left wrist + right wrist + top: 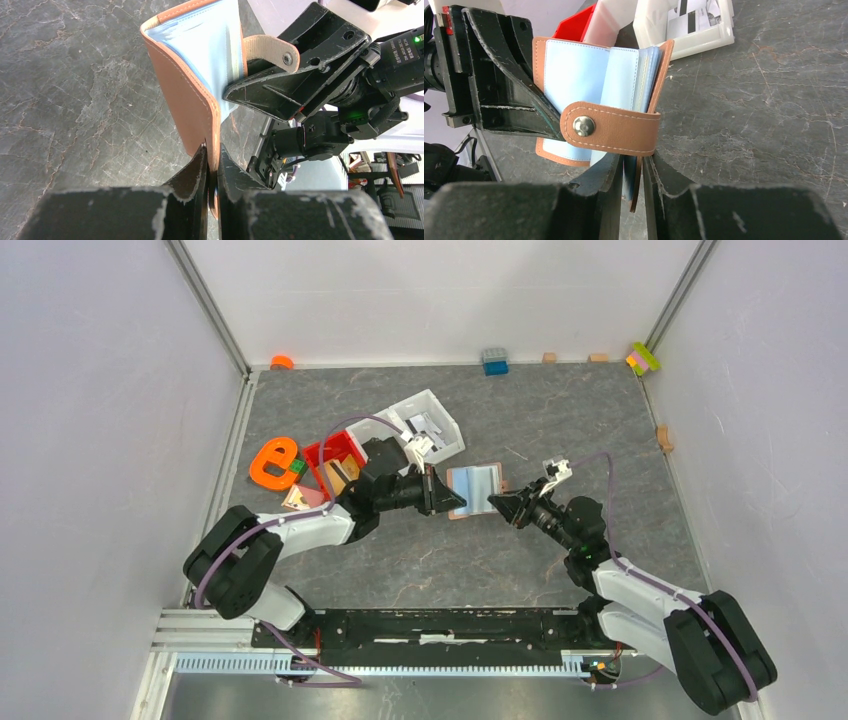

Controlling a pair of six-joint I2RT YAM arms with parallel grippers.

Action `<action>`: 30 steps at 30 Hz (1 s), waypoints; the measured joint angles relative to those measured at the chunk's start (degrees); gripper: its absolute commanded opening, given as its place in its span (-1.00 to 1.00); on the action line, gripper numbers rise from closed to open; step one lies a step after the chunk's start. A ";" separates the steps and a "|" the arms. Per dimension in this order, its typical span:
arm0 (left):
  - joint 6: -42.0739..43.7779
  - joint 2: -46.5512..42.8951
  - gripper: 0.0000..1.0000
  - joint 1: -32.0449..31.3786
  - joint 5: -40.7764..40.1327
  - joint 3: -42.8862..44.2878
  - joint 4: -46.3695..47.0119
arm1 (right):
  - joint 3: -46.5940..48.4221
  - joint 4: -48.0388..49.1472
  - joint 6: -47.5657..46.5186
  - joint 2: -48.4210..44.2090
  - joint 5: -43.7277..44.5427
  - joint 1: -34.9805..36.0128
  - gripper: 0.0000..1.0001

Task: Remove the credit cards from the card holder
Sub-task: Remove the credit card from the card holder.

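Observation:
The tan-brown card holder (474,490) hangs open between my two grippers, just above the table's middle. Its inside shows pale blue stitched pockets (579,70), and its closing tab (614,130) with a metal snap hangs loose across the front. My left gripper (212,155) is shut on the edge of the left cover (185,90). My right gripper (631,162) straddles the right cover and the blue leaves beside it, jaws narrow, with a slit still showing beside the cover. The credit cards are hidden; none shows apart from the pockets.
A white tray (425,420) with black-and-white packets stands just behind the left gripper, with a red bin (335,452) and an orange e-shaped piece (275,462) to its left. Small blocks line the back wall, among them a blue one (494,361).

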 measured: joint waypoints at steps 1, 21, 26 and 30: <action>0.02 0.00 -0.75 -0.11 0.02 0.02 -0.02 | 0.04 0.02 -0.02 0.04 0.00 0.17 -0.50; 1.97 -0.04 0.48 -2.16 -3.61 3.63 -6.78 | 1.38 2.21 0.79 3.41 -2.91 2.67 -0.93; 2.27 0.15 0.27 -2.16 -6.19 4.66 -9.68 | 1.38 4.35 1.97 3.63 -4.92 3.37 -0.93; 2.54 0.59 -0.20 -2.16 -7.43 5.29 -11.08 | 1.38 5.38 2.49 3.89 -5.44 3.76 -0.57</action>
